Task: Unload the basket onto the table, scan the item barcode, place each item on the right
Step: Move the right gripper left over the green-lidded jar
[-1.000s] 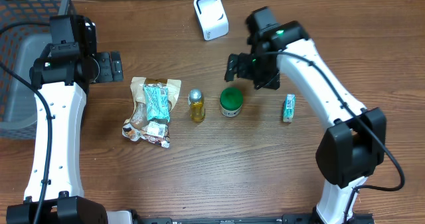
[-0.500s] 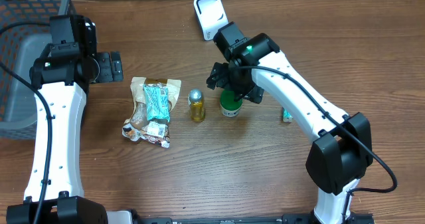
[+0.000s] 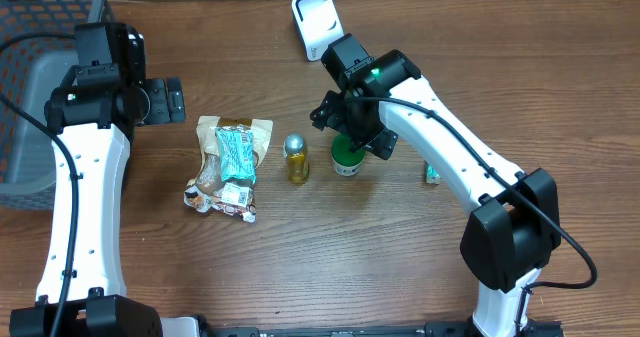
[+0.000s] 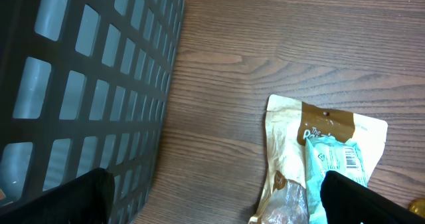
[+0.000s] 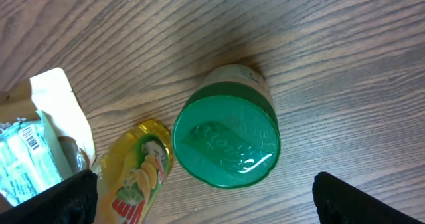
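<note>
Two white arms work over one brown wooden bench [image 3: 300, 267], each ending in one black pincer.

The right pincer [image 3: 352, 129] is spread wide, pinching nothing. In the right wrist view its two fingers sit far apart at the bottom corners. One round jar with a green plastic lid [image 5: 226, 141] stands upright on the bench directly beneath this pincer, between the two fingers but touching neither. Just to the left of the pincer stands one small yellow bottle with a silver cap [image 3: 295, 159], close beside the jar. To the right of the pincer lies one small teal packet [image 3: 432, 173], partly hidden by the arm. Beyond the pincer, toward the far edge of the bench, stands one white box-shaped barcode scanner [image 3: 318, 24], well apart from the jar.

The left pincer [image 3: 175, 99] is also spread wide and holds nothing. To its right, and nearer the robot, lies one tan snack pouch [image 3: 215, 132] flat on the bench. One teal wrapped packet [image 3: 236, 152] rests on top of the pouch, and a barcode on it shows in the left wrist view. To the left of this pincer sits one grey plastic mesh basket [image 3: 25, 97].
</note>
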Controlling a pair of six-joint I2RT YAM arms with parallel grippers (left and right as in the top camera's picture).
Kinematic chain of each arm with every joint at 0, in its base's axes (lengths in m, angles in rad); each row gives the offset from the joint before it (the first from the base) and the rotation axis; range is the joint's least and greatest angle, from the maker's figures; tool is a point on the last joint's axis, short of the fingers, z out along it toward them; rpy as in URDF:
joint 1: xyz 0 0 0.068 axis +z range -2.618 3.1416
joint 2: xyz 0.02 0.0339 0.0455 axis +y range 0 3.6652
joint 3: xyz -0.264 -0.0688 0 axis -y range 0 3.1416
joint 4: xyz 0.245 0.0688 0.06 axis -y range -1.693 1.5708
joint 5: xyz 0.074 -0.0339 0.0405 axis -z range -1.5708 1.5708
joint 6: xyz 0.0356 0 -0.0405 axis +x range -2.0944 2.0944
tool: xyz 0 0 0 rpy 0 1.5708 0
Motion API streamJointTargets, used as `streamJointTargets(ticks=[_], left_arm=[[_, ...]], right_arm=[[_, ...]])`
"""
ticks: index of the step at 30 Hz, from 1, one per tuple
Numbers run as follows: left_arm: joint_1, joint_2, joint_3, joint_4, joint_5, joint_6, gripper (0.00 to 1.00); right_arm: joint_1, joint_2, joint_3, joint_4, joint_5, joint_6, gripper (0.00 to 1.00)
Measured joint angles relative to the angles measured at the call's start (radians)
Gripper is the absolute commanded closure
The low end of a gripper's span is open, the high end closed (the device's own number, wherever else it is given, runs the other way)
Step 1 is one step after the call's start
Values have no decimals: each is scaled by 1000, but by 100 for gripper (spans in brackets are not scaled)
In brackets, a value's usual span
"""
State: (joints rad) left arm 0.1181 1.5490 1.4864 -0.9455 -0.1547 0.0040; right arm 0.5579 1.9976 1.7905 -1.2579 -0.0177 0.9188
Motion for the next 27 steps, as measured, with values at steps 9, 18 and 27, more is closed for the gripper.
streamJointTargets(ticks=[9, 18, 27], left_arm=[[0, 0, 0, 0, 0, 0, 1], [0, 0, 0, 0, 0, 0, 0], [0, 0, 0, 0, 0, 0, 0]], right_arm=[[0, 40, 0, 0, 0, 16, 0], [0, 40, 0, 0, 0, 21, 0], [0, 40, 0, 0, 0, 54, 0]])
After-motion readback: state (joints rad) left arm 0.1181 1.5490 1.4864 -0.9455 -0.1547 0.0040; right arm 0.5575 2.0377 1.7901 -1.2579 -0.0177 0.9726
